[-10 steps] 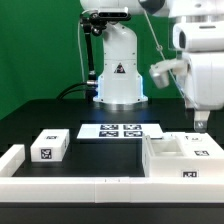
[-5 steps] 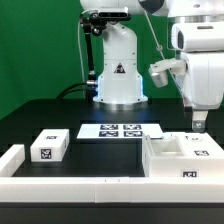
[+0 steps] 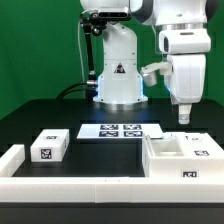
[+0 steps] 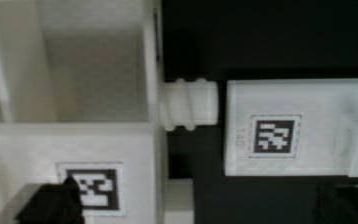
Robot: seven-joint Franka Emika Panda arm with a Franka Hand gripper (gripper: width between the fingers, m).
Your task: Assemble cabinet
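The big white cabinet box (image 3: 178, 160) with square compartments stands at the exterior view's right, a tag on its front. It fills one side of the wrist view (image 4: 69, 90). A white tagged block with a round knob (image 4: 274, 130) lies right beside it, and shows behind the box in the exterior view (image 3: 205, 141). A small white drawer block (image 3: 48, 146) with a tag lies at the exterior view's left. My gripper (image 3: 184, 116) hangs above the box's far edge, touching nothing. In the wrist view my gripper (image 4: 197, 206) is open and empty, fingers wide apart.
The marker board (image 3: 120, 131) lies flat mid-table before the robot base (image 3: 118, 75). A long white rail (image 3: 80, 186) runs along the front edge, with a shorter white piece (image 3: 10, 160) at the exterior view's left.
My arm has swung toward the exterior view's left, bringing the gripper from above the box's right part to above its far edge. The parts have not moved.
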